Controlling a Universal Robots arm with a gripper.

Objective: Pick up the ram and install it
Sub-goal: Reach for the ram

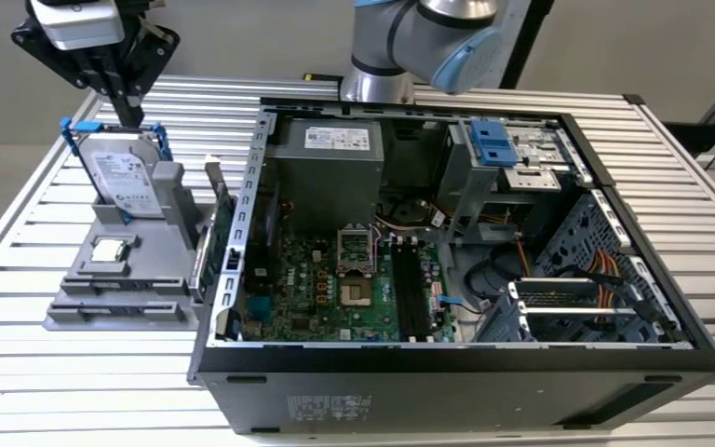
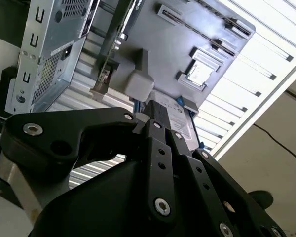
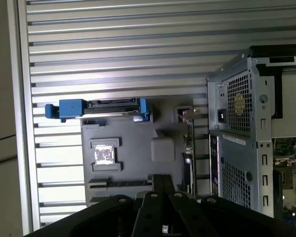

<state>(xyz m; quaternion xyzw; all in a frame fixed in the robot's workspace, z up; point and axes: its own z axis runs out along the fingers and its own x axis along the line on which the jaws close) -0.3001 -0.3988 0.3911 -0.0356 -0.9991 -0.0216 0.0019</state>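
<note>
Grey holder (image 1: 122, 312): hard drive (image 1: 122, 177), processor chip (image 1: 109, 250), ram (image 1: 215, 223) upright; end effector (image 1: 129, 114) above.

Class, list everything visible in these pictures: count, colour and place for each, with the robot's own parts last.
Slatted metal table: one, silver, under everything.
Open computer case: one, black and grey, on the table.
Green motherboard: one, inside the case.
Grey plastic parts holder: one, beside the case, on the exterior view's left.
Silver hard drive in a blue frame: one, upright in the holder.
Small square silver processor chip: one, flat on the holder.
Long dark-green ram sticks: two, on edge in the holder.
Robot arm: one, silver and blue, behind the case.
Black gripper: one, shut, empty, above the hard drive.
</note>
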